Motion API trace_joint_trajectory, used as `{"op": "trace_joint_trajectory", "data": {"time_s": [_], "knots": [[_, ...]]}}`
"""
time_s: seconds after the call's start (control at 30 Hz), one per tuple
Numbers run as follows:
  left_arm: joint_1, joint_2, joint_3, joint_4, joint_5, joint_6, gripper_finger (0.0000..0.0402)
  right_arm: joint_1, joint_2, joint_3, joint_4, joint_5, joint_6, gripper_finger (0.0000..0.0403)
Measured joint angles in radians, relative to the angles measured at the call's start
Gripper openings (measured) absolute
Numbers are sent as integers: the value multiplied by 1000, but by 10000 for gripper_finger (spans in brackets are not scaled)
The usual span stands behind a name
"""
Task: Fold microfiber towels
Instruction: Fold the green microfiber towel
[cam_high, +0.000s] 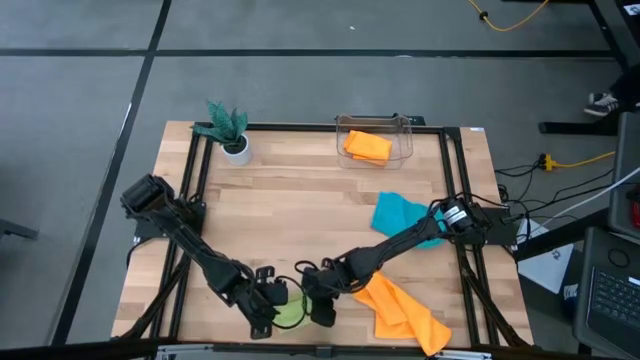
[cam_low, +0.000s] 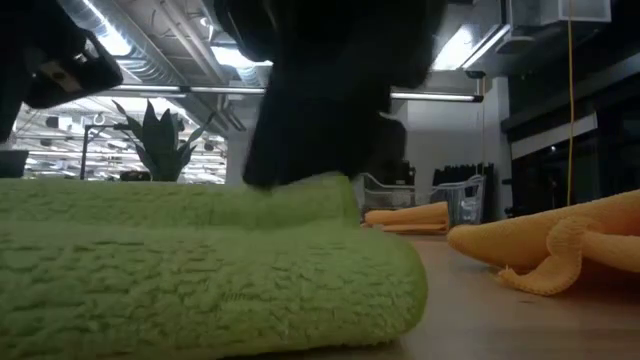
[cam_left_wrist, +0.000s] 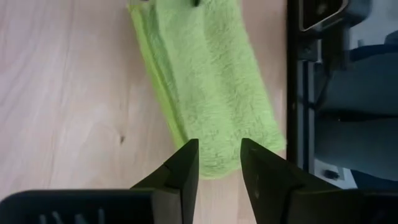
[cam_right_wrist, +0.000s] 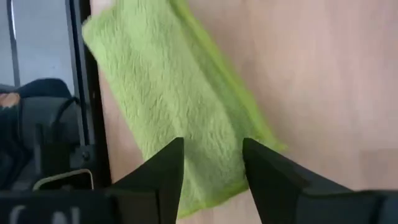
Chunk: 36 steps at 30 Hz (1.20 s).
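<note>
A lime green microfiber towel (cam_high: 291, 310) lies folded into a narrow strip near the table's front edge, seen close up in the low view (cam_low: 200, 270). My left gripper (cam_left_wrist: 219, 158) stands open just above one short end of it, and my right gripper (cam_right_wrist: 212, 158) stands open above the other end. In the high view the left gripper (cam_high: 270, 305) and the right gripper (cam_high: 320, 303) flank the strip. An orange towel (cam_high: 400, 312) lies crumpled at the front right. A teal-blue towel (cam_high: 402, 215) lies under my right arm. Another orange towel (cam_high: 367, 147) lies folded in the bin.
A clear plastic bin (cam_high: 402, 128) stands at the far middle of the table. A small plant in a white pot (cam_high: 232, 133) stands at the far left. A black frame rail (cam_left_wrist: 292, 93) runs along the front edge beside the green towel. Bare wood (cam_high: 300, 215) fills the table's middle.
</note>
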Motion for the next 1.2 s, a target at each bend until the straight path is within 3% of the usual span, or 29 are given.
{"op": "trace_joint_trajectory", "data": {"time_s": [0.2, 0.4, 0.6, 0.7, 0.83, 0.93, 1.03, 1.2], "knots": [[-3, -6, 0, 5, 8, 42, 110, -33, -2, 110, -125, 10, -83, 167], [-10, -6, 0, 3, 115, 41, 110, -1, -3, 235, -236, 140, -161, 167], [-44, -60, 0, -48, 214, 30, 110, 104, -4, 231, -151, 368, -221, 167], [-64, -122, 0, -104, 217, -13, 110, 139, 13, 194, -29, 389, -245, 167], [-107, -214, 0, -153, 136, -11, 110, 156, 64, 145, 180, 389, -315, 167], [-146, -259, 0, -160, -25, 2, 110, 151, 111, 136, 300, 390, -365, 167], [-178, -271, 0, -159, -156, 11, 110, 137, 156, 135, 352, 369, -427, 167], [-210, -259, 0, -161, -236, 12, 110, 118, 207, 134, 377, 312, -453, 167]]}}
